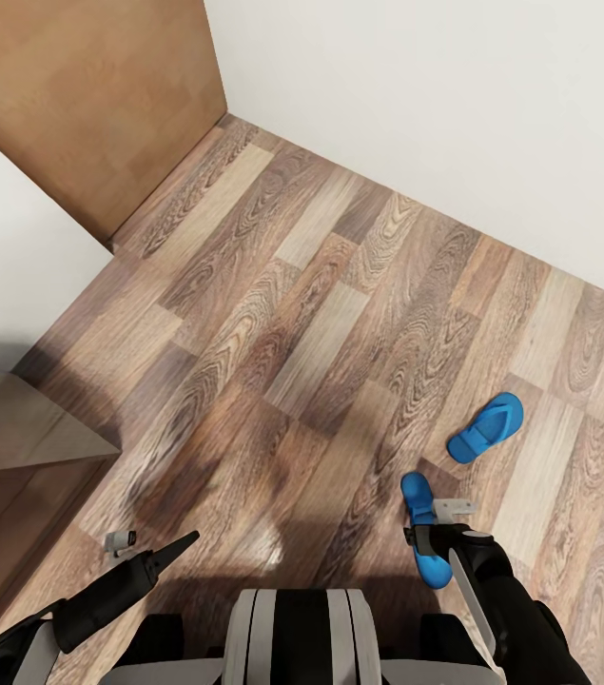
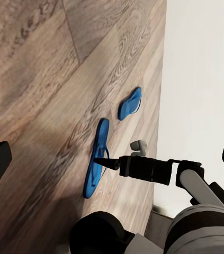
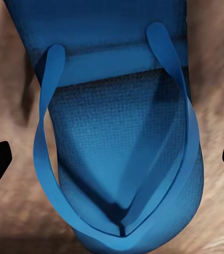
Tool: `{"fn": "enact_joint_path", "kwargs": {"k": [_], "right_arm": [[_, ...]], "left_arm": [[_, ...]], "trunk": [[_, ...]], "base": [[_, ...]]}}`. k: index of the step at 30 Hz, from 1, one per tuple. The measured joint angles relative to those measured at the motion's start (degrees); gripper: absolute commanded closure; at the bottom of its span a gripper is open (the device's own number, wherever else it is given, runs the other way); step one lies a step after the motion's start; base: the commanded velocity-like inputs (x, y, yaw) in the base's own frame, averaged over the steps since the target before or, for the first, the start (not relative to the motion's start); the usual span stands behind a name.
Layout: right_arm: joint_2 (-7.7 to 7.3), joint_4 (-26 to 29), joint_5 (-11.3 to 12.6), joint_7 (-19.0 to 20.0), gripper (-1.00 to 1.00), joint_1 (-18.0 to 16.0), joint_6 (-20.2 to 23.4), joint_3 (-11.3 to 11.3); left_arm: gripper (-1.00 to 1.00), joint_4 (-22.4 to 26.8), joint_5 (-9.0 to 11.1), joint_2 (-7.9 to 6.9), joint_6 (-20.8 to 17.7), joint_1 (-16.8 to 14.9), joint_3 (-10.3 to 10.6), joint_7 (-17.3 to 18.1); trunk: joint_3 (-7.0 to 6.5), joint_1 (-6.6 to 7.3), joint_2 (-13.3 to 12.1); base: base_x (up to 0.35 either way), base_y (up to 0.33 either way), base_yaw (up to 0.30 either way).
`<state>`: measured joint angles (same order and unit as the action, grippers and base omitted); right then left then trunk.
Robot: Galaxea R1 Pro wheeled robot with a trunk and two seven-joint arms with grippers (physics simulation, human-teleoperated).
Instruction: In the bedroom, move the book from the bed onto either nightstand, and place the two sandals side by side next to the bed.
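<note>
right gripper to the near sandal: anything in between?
Nothing visible. The right gripper sits directly over the near sandal, fingers spread either side of its straps with only bare floor around. The other sandal lies apart, toward the wall.

near sandal partly hidden by right end effector, heel cut off close up

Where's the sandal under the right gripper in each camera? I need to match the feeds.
Head view: nearer sandal lies low and right of centre, partly behind the right gripper.
Left wrist view: long blue sole near the middle, gripper tip over it.
Right wrist view: close up, straps and sole between the jaws.
Shared landmark: the other sandal on the plank floor.
</note>
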<state>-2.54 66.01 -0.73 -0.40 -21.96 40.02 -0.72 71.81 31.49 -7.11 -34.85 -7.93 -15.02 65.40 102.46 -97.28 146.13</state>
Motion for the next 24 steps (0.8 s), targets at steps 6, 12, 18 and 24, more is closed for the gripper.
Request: {"fn": "enact_joint_path", "kwargs": {"k": [6,12,18,24], "right_arm": [[0.0,0.0,0.0,0.0,-1.0,0.0,0.0,0.0],[0.0,0.0,0.0,0.0,-1.0,0.0,0.0,0.0],[-0.02,0.0,-0.2,0.0,1.0,0.0,0.0,-0.1],[0.0,0.0,-0.2,0.0,1.0,0.0,0.0,-0.1]], "left_arm": [[-1.0,0.0,0.0,0.0,0.0,0.0,0.0,0.0],[-1.0,0.0,0.0,0.0,0.0,0.0,0.0,0.0],[-1.0,0.0,0.0,0.0,0.0,0.0,-0.1,0.0],[-1.0,0.0,0.0,-0.08,-0.1,0.0,-0.2,0.0]], "trunk": [[0.0,0.0,0.0],[0.0,0.0,0.0],[0.0,0.0,0.0],[0.0,0.0,0.0]], "base": [[0.0,0.0,0.0],[0.0,0.0,0.0],[0.0,0.0,0.0],[0.0,0.0,0.0]]}}
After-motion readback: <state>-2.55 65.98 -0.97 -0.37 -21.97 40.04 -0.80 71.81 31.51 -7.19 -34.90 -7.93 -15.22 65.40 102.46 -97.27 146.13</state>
